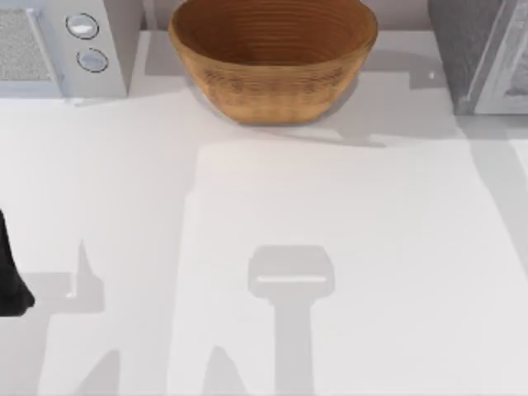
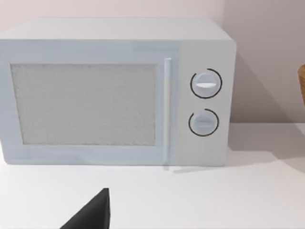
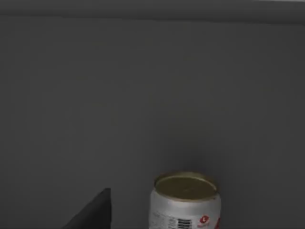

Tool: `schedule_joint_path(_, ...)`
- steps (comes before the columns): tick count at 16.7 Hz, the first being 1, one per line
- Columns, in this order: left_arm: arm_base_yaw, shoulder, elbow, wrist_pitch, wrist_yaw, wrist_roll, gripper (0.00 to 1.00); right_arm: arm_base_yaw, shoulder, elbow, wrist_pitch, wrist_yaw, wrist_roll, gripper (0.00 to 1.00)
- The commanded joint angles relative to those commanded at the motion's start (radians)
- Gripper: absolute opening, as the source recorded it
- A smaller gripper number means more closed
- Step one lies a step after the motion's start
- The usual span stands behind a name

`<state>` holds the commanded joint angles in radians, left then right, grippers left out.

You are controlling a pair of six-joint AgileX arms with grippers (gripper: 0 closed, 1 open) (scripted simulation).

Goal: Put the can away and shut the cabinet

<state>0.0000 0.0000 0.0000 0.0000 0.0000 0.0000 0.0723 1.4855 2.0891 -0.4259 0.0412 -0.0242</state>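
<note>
**Ana:** Three camera views, one moment. What lies on the white surface [image 1: 330,247] seen from above?

**Ben:** A woven brown basket [image 1: 272,58] stands at the far edge, near the middle. A pale microwave [image 1: 58,45] sits in the far left corner, with two round dials [image 1: 87,41] on its front. A grey cabinet [image 1: 478,54] occupies the far right corner.

**Ana:** Where is the can?

**Ben:** In the right wrist view, the can [image 3: 186,202] stands upright against a dark grey background. It is silver with a dull gold top, a barcode and a small red mark on its side.

**Ana:** And the arms?

**Ben:** A dark part of the left arm [image 1: 12,276] shows at the left edge from above. Its wrist camera faces the microwave door [image 2: 88,102] head on. One dark fingertip [image 2: 93,212] of the left pincer shows there, and one fingertip [image 3: 95,212] of the right pincer shows beside the can, not touching it.

**Ana:** Open or closed?

**Ben:** I cannot tell for either pincer.
</note>
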Motion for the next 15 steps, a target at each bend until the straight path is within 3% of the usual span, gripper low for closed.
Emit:
schedule_joint_path(10,0.0,0.0,0.0,0.0,0.0,0.0,1.0,-0.045,-0.959,-1.39,0.306,-0.057,-0.01,1.0)
schedule_joint_path(15,0.0,0.0,0.0,0.0,0.0,0.0,1.0,-0.063,-1.314,-1.861,0.392,-0.054,0.007,1.0)
